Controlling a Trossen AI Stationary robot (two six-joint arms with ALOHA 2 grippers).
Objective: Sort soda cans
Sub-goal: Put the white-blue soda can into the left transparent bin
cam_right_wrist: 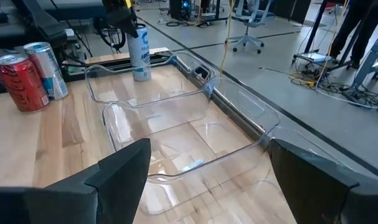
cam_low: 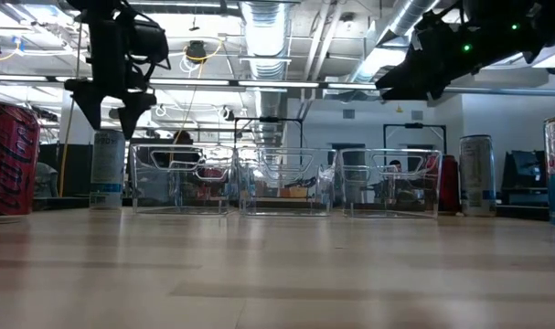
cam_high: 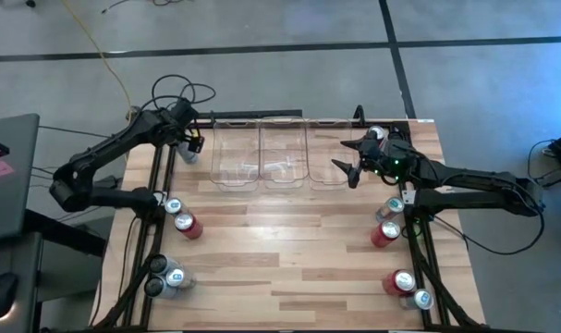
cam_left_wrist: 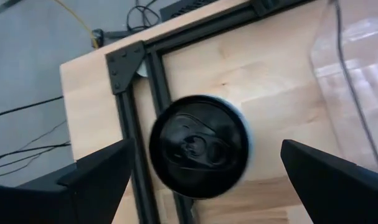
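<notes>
A white and light-blue soda can (cam_left_wrist: 198, 146) with a dark top stands upright on its base near the table's far left corner. My left gripper (cam_high: 189, 141) hovers open just above it, pointing steeply down, one finger (cam_left_wrist: 101, 177) on each side and clear of the can. My right gripper (cam_high: 347, 168) hangs open, nearly level, above the rightmost of three clear bins (cam_high: 328, 159) and holds nothing. More soda cans stand along the left edge (cam_high: 188, 225) and the right edge (cam_high: 384, 233); some are red, some silver-blue.
Three clear bins (cam_high: 282, 157) stand side by side at the table's far middle. A dark frame rail (cam_left_wrist: 129, 118) runs beside the can. Another can (cam_high: 377, 135) stands behind my right arm. The table's middle and near part is bare wood (cam_high: 289, 250).
</notes>
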